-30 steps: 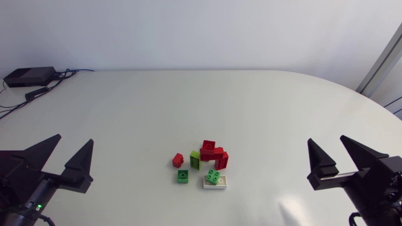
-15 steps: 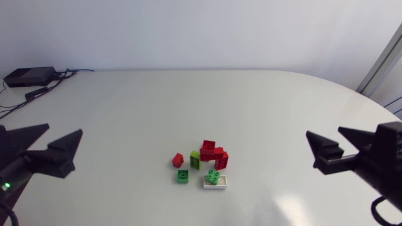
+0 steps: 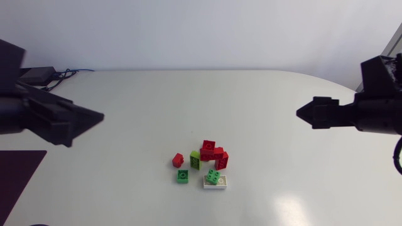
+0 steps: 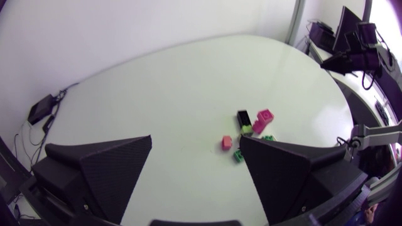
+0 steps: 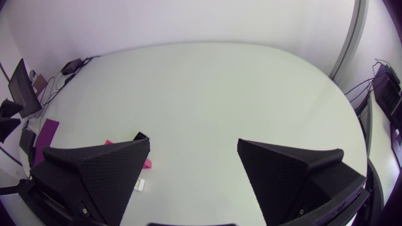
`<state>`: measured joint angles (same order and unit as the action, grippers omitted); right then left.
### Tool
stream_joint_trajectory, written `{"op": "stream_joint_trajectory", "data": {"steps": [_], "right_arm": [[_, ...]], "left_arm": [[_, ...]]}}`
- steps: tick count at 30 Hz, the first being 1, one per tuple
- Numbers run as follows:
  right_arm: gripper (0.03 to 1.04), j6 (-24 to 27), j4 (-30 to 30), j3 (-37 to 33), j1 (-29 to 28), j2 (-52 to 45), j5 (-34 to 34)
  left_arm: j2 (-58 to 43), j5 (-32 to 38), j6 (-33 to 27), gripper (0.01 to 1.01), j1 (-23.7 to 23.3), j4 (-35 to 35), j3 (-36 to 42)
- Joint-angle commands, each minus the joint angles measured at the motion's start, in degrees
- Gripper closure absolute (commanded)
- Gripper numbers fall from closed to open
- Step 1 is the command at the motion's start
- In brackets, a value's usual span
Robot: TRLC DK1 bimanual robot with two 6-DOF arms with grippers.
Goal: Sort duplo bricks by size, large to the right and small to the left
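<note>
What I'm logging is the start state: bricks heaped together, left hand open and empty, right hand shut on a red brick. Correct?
One slip: the right hand is open and empty too, its fingers apart with nothing between them in the right wrist view. The bricks are heaped together and the left hand is open and empty.

**On the table, apart from the work**

The white oval table [image 3: 220, 107] carries a small black box [image 3: 39, 75] at its far left corner. Thin dark cables [image 3: 66, 73] run from the box along the far edge. A dark flat sheet [image 3: 19, 182] lies at the near left; whether it rests on the table is not clear.
</note>
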<state>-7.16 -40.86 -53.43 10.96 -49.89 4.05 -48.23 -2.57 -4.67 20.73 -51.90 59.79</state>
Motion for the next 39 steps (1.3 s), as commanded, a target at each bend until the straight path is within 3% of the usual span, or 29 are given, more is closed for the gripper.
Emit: {"op": "stream_joint_trajectory", "data": {"steps": [1, 8, 21, 28, 39], "right_arm": [[0.06, -3.4, -3.0, -2.7, 2.1, -3.4, 0.5], [0.06, -3.4, -2.9, -1.2, 0.1, -0.6, 0.4], [0.06, -4.0, -1.6, 2.1, -2.7, 0.7, -1.8], [0.06, -4.0, 1.2, 4.2, -4.5, -0.6, -3.3], [0.06, -2.5, 4.8, 5.6, -5.1, -2.2, -4.8]], "left_arm": [[-5.3, -2.1, 0.9, 0.051, 1.8, -2.3, 0.7], [-16.5, -2.4, 0.3, 0.051, 11.3, -0.7, 2.3], [-34.6, -0.8, 15.1, 0.052, 10.3, 0.6, 15.9], [-45.6, -0.7, 18.0, 0.052, 17.8, 2.2, 20.2], [-59.6, -0.9, 20.0, 0.052, 26.1, -2.5, 36.0]]}}
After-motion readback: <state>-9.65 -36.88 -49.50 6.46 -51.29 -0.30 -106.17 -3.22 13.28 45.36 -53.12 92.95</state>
